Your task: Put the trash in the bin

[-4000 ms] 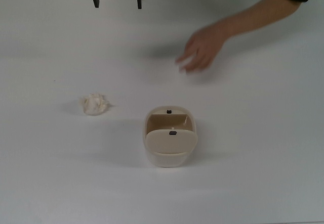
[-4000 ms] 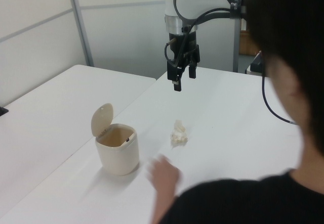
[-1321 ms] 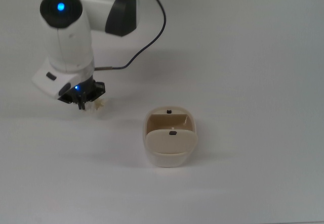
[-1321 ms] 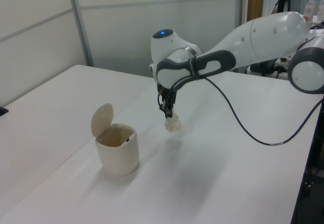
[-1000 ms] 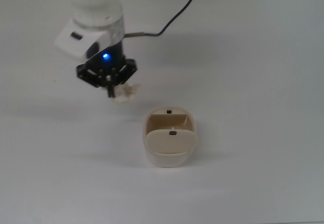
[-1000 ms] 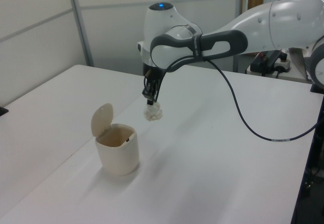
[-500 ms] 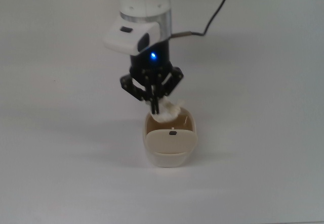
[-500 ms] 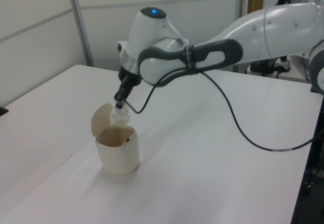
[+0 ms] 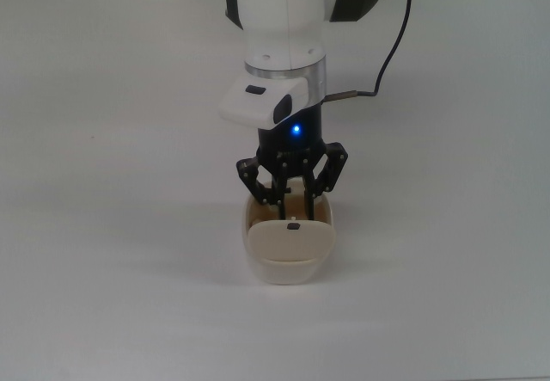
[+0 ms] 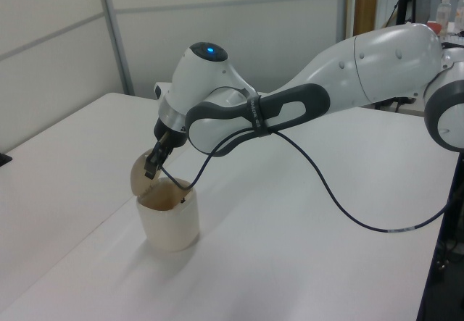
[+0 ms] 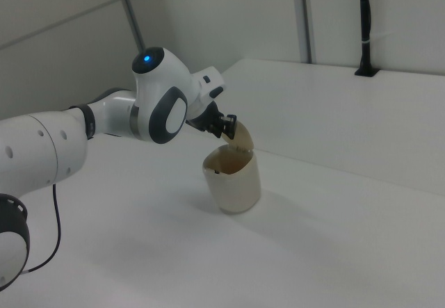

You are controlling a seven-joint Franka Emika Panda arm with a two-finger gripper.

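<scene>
The beige bin [image 9: 288,261] stands on the white table with its flap lid [image 10: 138,176] swung up. My gripper [image 9: 292,199] hangs directly over the bin's opening, fingers spread apart and holding nothing. In the left view the gripper [image 10: 152,169] sits just above the rim, close to the raised lid. The right view shows the gripper [image 11: 227,126] beside the lid [image 11: 243,137], above the bin [image 11: 233,183]. The crumpled paper trash shows in none of the views; only the bin's brown inside [image 10: 163,199] is seen.
The white table [image 9: 103,140] spreads around the bin on all sides. My arm's black cable [image 9: 391,46] loops over the table behind the gripper. Grey wall panels [image 10: 58,53] stand beyond the table's far edge.
The gripper carried the paper wad from the table to over the bin, then its fingers spread apart. The wad has left the fingers and is no longer in sight. The person's hand is gone.
</scene>
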